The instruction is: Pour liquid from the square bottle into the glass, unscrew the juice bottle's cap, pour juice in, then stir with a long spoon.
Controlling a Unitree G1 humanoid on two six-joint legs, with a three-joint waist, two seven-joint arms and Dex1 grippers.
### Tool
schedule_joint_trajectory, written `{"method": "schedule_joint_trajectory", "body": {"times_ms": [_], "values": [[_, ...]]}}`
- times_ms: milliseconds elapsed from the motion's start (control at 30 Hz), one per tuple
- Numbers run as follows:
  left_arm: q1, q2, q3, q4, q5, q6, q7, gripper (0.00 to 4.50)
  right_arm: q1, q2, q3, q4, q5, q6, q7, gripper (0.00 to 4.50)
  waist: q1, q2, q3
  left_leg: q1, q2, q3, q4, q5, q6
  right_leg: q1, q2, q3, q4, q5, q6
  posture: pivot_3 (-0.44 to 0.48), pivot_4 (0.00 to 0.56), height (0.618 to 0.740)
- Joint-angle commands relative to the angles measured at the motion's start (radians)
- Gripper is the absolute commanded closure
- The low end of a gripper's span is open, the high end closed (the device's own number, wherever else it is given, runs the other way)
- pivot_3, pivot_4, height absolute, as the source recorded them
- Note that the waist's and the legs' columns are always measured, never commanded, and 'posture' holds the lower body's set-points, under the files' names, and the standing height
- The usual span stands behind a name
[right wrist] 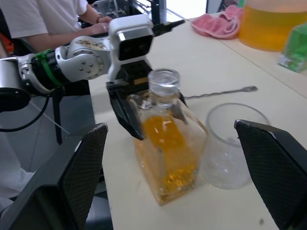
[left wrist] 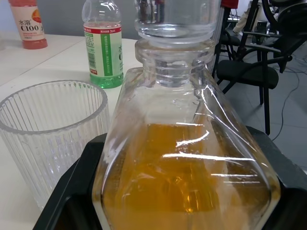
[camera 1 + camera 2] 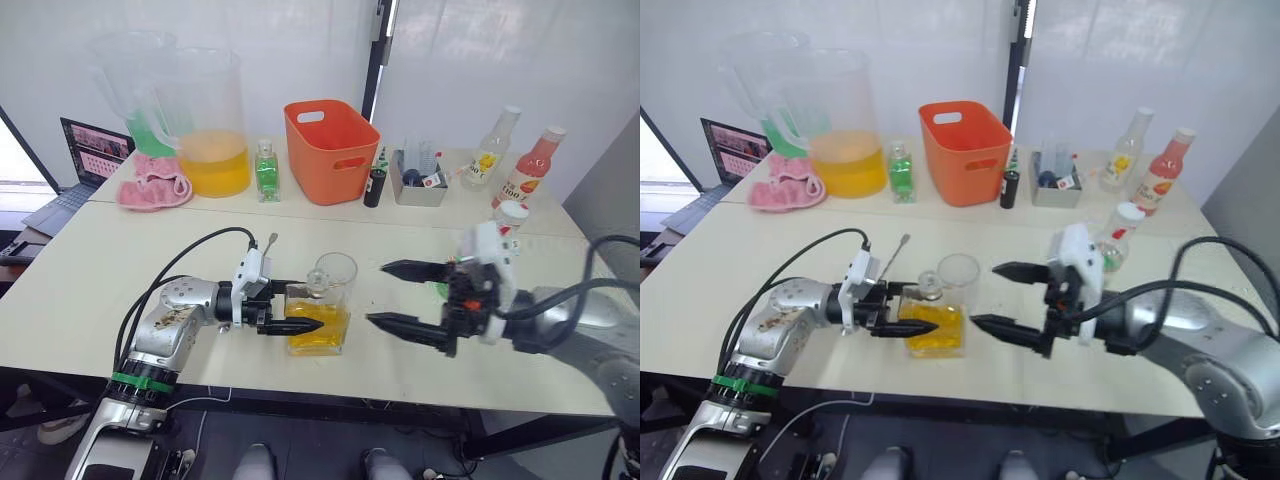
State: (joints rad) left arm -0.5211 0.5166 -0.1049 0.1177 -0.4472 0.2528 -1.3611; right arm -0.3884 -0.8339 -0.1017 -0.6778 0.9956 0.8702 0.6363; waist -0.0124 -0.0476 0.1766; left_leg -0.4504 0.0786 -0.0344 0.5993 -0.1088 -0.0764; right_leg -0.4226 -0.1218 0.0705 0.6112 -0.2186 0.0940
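Table [image 3: 90, 260], square bottle [image 3: 318, 318] between left fingers [image 3: 300, 326] (upright)

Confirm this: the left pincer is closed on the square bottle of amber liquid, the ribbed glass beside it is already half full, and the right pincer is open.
Not quite. The glass is empty, as the right wrist view shows. The rest holds: the left pincer grips the square bottle of amber liquid, and the right pincer is open, holding nothing.
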Motion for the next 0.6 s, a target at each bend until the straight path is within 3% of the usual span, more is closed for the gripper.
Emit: {"method": "schedule_joint_trajectory", "body": {"times_ms": [33,233,500,600], "values": [[-0.014,-0.004,-0.013,-0.016,0.01,-0.035,-0.019,1.67,-0.103,0.049,0.071,0.013,-0.038,0.032,-0.081,0.0,0.001,0.0,0.0,0.0,0.0,0.0,0.0,0.0,0.0,0.0,0.0,0.0,0.0,0.0,0.0,0.0,0.15,0.74],[-0.007,0.0,-0.034,0.001,0.052,-0.116,-0.042,1.67,-0.179,0.168,0.153,0.048,-0.067,0.046,-0.139,0.0,0.005,0.0,0.0,-0.001,0.0,0.0,0.0,0.0,0.0,0.0,0.0,0.0,0.0,0.0,-0.001,0.0,0.15,0.74],[-0.017,-0.001,-0.034,0.026,0.062,-0.144,-0.043,1.67,-0.197,0.226,0.261,0.08,-0.215,-0.002,-0.11,0.0,0.004,0.0,0.0,0.0,0.0,0.0,-0.001,0.0,0.0,0.0,0.0,0.0,0.0,0.0,-0.001,0.0,0.15,0.74],[-0.017,-0.002,-0.033,0.029,0.061,-0.143,-0.043,1.67,-0.201,0.249,0.27,0.089,-0.24,-0.011,-0.1,0.85,0.004,0.0,0.0,0.0,0.0,0.0,-0.001,0.0,0.0,0.0,0.0,0.0,0.0,0.0,-0.001,0.0,0.15,0.74]]}}
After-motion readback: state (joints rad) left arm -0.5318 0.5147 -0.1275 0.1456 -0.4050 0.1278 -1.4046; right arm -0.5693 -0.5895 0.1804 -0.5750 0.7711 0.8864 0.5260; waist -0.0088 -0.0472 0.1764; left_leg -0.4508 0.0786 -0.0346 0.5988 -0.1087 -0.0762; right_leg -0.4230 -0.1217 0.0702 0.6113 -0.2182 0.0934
